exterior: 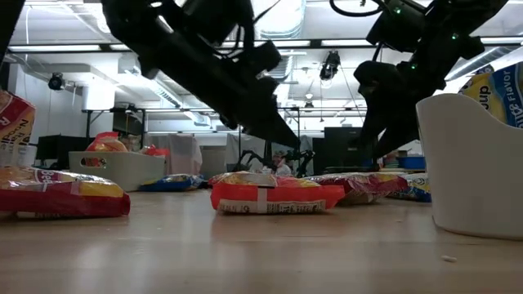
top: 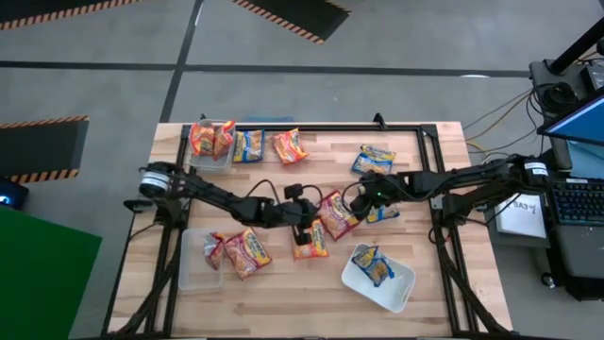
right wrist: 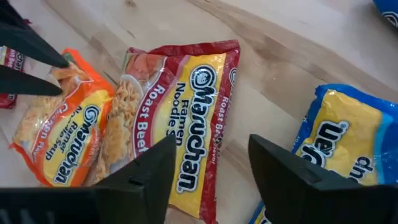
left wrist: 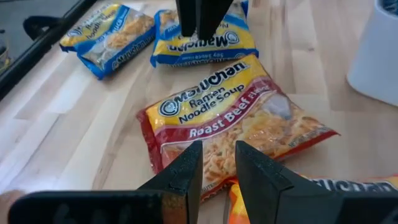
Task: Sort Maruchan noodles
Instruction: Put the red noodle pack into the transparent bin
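The desk [top: 311, 283] is pale wooden planks on a dark frame, standing on a grey floor with striped hazard mats at the upper edge of the high view. Near the lower right, a white tub [top: 377, 279] holds a blue noodle packet [top: 373, 263]; at lower left a clear tub [top: 200, 260] holds a red one, with a red roast beef packet [top: 247, 251] just beside it. At mid-frame the left hand [top: 304, 227] hangs over an orange packet [top: 311, 241], its fingers [left wrist: 186, 177] slightly apart and pinching nothing. Next to it lies another red roast beef packet [top: 337, 213], its long axis slanting from upper left to lower right. The right hand [top: 357, 200] hovers just beside that packet, fingers [right wrist: 152, 168] spread and empty. Farther up, a second clear tub [top: 213, 144] at upper left holds packets, with more loose along the top edge. Only the low view shows the room beyond: ceiling lights, shelving and a person far back; only the wrist views make the printed flavour legible.
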Robot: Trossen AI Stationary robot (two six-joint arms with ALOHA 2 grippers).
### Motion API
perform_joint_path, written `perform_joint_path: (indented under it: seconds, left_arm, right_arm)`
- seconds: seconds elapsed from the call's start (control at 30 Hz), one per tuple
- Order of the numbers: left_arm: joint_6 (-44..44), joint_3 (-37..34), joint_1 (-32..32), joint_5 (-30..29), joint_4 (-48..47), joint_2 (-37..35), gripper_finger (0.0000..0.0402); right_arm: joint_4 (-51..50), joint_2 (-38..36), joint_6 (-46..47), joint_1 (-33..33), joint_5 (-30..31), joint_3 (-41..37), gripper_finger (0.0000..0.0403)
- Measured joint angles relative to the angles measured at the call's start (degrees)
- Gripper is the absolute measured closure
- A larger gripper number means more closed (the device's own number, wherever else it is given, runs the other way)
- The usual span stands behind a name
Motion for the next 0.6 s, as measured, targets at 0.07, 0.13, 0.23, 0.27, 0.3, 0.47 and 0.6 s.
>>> perform_joint_path:
  seconds: [0.07, 0.13, 0.23, 0.27, 0.3, 0.47, 0.6]
  left_arm:
    - [0.0, 0.7, 0.5, 0.8, 0.1, 1.3, 0.0324]
    - [0.0, 1.3, 1.0, 1.2, 0.5, 2.5, 0.0324]
    - [0.0, 2.6, 1.7, 1.4, 1.2, 4.5, 0.0324]
    - [0.0, 2.9, 1.9, 1.4, 1.4, 5.2, 0.0324]
    - [0.1, 3.5, 2.1, 1.4, 1.5, 6.0, 0.0324]
    - [0.5, 5.7, 2.7, 1.5, 1.8, 9.3, 0.0324]
    - [0.5, 5.7, 2.7, 1.4, -0.1, 9.8, 0.0324]
  right_arm:
    - [0.0, 0.0, -0.1, 0.0, 0.3, 0.0, 0.0193]
    - [0.1, 0.3, -0.1, 0.0, 0.4, 0.0, 0.0183]
    - [0.2, 1.1, -0.1, 0.0, 0.5, 0.0, 0.0172]
    - [0.2, 1.4, 0.0, 0.0, 0.5, 0.0, 0.0169]
    - [0.6, 1.9, 0.3, 0.0, 0.5, -0.2, 0.0166]
    - [1.9, 4.0, 1.7, 0.0, 0.4, -1.0, 0.0151]
    - [1.8, 5.7, 2.7, 0.0, 0.3, -1.0, 0.0140]
